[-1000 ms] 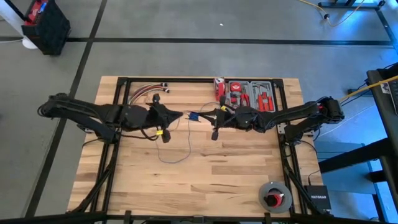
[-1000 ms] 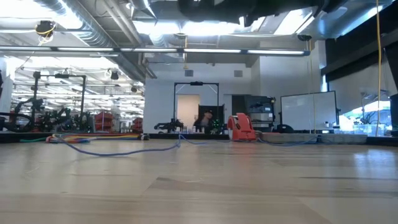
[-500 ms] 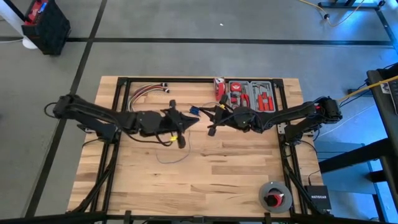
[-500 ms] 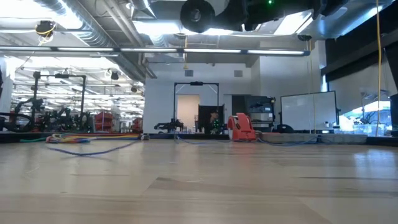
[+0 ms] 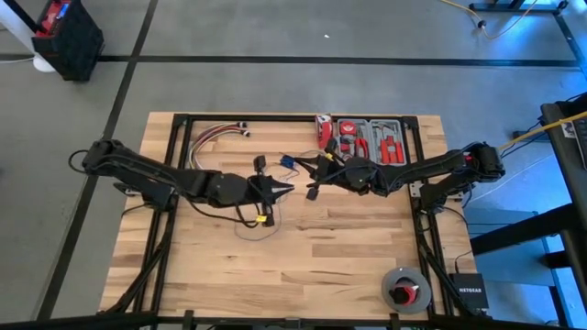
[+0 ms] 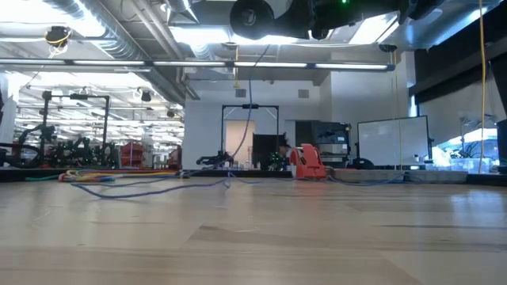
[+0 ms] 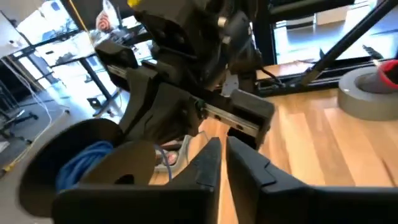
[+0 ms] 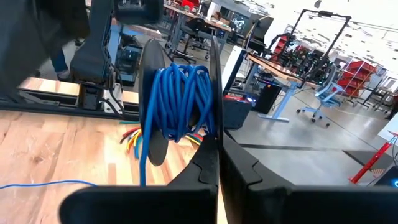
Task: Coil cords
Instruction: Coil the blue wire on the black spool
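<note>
The cord is a thin blue wire. Most of it is wound on a black spool [image 8: 177,102], which also shows in the high view [image 5: 287,165] and the left wrist view [image 7: 81,165]. Its loose end lies in a slack loop on the table [image 5: 252,229] and rises from the table in the low view [image 6: 250,103]. My right gripper [image 8: 217,146] is shut on the spool, above the table's far middle. My left gripper [image 5: 286,186] is right beside the spool on its left. Its fingers [image 7: 208,163] are almost closed. My right gripper pinches the rim of one spool flange [image 8: 214,127] between its two fingers, coming level from the table's right. The spool is lifted clear of the table, its flanges upright. My left gripper is just opening and holds nothing.
A bundle of red, yellow and white wires [image 5: 215,136] lies at the far left. A red tool case [image 5: 371,139] stands at the far edge behind the right arm. A tape roll [image 5: 404,289] lies at the near right corner.
My left gripper has gone toward the table's right edge, up to the spool. The loose wire loop on the table has grown smaller and shifted, and a strand now rises steeply from the table.
</note>
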{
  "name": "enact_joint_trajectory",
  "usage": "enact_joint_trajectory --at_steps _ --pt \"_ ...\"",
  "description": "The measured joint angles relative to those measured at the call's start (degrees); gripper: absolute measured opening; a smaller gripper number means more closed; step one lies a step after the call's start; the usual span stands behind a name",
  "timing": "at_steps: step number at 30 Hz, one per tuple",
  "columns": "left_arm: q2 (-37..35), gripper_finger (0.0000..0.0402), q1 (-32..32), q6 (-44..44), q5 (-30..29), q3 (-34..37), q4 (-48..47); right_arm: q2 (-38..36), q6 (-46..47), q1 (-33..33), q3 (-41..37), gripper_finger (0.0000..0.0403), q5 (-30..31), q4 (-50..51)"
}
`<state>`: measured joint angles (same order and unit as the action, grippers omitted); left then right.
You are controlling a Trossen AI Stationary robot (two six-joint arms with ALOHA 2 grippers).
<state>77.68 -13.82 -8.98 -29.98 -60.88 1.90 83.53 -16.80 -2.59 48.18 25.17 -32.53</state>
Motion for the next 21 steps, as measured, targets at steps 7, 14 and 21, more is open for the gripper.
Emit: enact_joint_trajectory --at_steps 7,14,21 --pt "-0.6 0.0102 -1.1 8.9 0.0 1.8 -13.4 0.0 0.0 0.0 0.0 0.0001 -1.3 -0.3" --pt "-0.6 0.0126 0.6 7.6 -0.2 12.6 4.3 0.0 0.0 0.0 0.0 0.0001 -3.7 -0.4" --pt "-0.4 0.0127 4.3 9.0 -0.2 16.5 5.9 0.0 0.0 0.0 0.0 0.0001 -3.7 -1.0"
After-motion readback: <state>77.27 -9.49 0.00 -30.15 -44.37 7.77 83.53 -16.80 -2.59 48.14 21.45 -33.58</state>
